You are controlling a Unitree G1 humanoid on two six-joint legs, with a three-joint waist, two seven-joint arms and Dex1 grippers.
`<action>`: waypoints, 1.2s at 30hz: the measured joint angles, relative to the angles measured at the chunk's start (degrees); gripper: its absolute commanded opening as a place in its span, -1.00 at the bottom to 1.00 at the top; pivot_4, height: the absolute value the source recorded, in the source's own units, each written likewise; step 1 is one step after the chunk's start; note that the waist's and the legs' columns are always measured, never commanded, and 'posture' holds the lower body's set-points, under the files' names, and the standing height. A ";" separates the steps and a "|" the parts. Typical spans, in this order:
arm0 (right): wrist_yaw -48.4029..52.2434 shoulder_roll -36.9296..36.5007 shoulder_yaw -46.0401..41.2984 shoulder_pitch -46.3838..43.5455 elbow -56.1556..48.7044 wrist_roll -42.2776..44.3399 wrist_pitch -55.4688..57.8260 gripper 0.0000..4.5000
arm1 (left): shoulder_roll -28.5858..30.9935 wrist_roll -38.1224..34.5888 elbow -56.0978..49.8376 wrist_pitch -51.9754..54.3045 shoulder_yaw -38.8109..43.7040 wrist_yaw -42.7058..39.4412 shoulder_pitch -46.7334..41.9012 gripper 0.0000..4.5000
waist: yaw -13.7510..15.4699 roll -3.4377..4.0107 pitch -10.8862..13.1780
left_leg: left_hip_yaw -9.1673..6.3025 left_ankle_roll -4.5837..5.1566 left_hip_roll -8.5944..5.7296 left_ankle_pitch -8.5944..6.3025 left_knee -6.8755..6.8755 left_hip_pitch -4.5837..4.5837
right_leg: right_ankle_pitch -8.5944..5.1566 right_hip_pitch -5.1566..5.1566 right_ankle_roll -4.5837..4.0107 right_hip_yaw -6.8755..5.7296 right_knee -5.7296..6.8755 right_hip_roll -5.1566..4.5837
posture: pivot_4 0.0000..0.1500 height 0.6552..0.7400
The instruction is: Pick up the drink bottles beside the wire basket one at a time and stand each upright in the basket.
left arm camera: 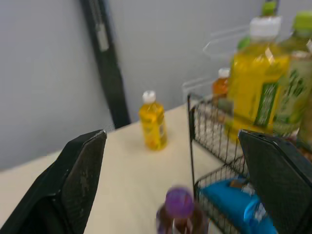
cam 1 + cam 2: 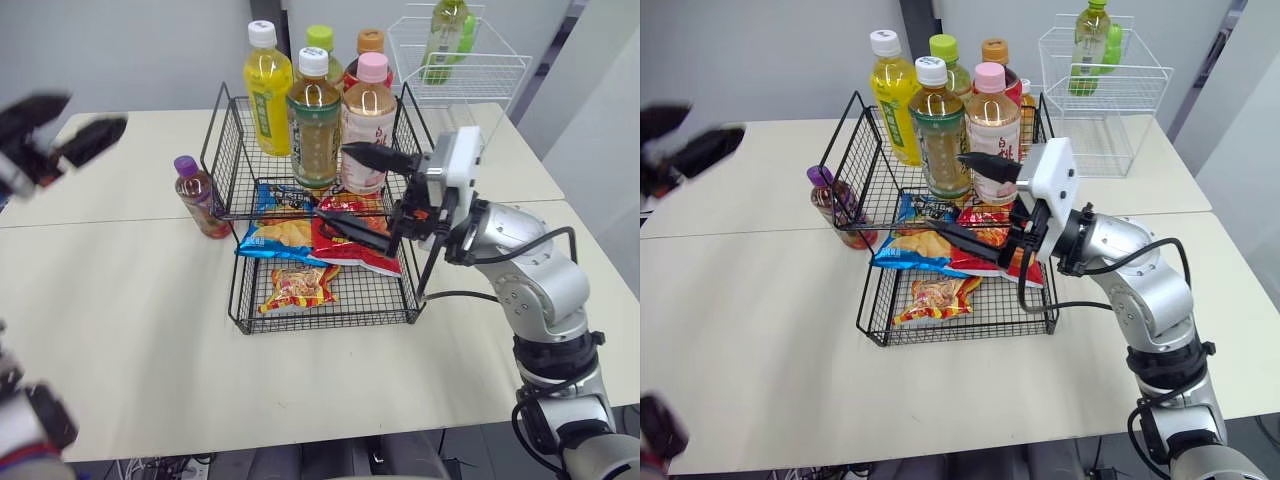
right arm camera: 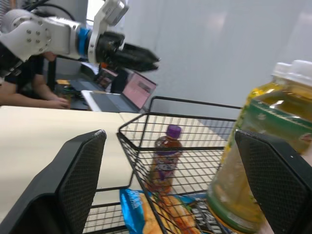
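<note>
Both end effectors are seen wide open, with nothing gripped. The right end effector [image 2: 364, 190] is held at the right side of the black wire basket [image 2: 225, 160], its fingers spread before the pink-capped bottle [image 2: 368, 120]. That bottle is stood upright in the upper tier among other bottles [image 2: 268, 95], with snack packets [image 2: 300, 288] below. The left end effector [image 2: 68, 125] is raised over the tabletop [image 2: 130, 300], well apart from the basket. A purple-capped bottle [image 2: 200, 197] is left upright on the tabletop, just beside the basket's left side.
</note>
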 measured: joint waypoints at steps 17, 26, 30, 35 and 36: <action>5.12 1.67 2.88 -2.75 5.08 -0.74 -3.15 1.00 | -15.46 -10.40 -22.94 2.15 12.91 10.62 30.42 0.99 | 1.96 -0.12 -0.08 | -0.03 -0.01 0.02 0.00 0.02 0.15 | -0.01 0.22 0.01 -0.06 -0.17 0.01 | 1.00 1.00; 4.19 1.21 2.81 -2.66 5.24 -1.31 -3.41 1.00 | -14.25 -10.59 -22.07 1.10 2.42 15.91 21.20 0.99 | 2.00 -0.12 -0.08 | -0.01 -0.01 -0.01 0.01 0.02 0.13 | 0.02 0.22 -0.02 -0.04 -0.17 0.01 | 1.00 1.00; 3.05 0.66 2.46 -2.29 4.53 -1.73 -3.40 1.00 | -13.94 -7.90 -17.74 -0.38 -4.48 18.75 13.81 0.99 | 1.97 -0.12 -0.08 | -0.02 -0.01 -0.01 0.01 0.02 0.12 | 0.02 0.21 -0.02 -0.05 -0.15 0.02 | 1.00 1.00; 1.71 -0.11 2.28 -1.92 3.14 -1.87 -3.20 1.00 | -14.19 -2.83 -9.16 -3.30 -12.99 22.09 3.48 0.99 | 1.96 -0.12 -0.08 | -0.01 -0.01 -0.03 0.01 0.02 0.10 | 0.03 0.20 -0.02 -0.05 -0.17 0.02 | 1.00 1.00; 1.31 -0.25 2.13 -1.80 2.82 -1.88 -3.08 1.00 | -14.45 -1.73 -7.06 -4.15 -14.47 22.71 1.30 0.99 | 1.96 -0.12 -0.08 | -0.02 -0.01 -0.04 0.01 0.02 0.10 | 0.03 0.20 -0.02 -0.05 -0.17 0.02 | 1.00 1.00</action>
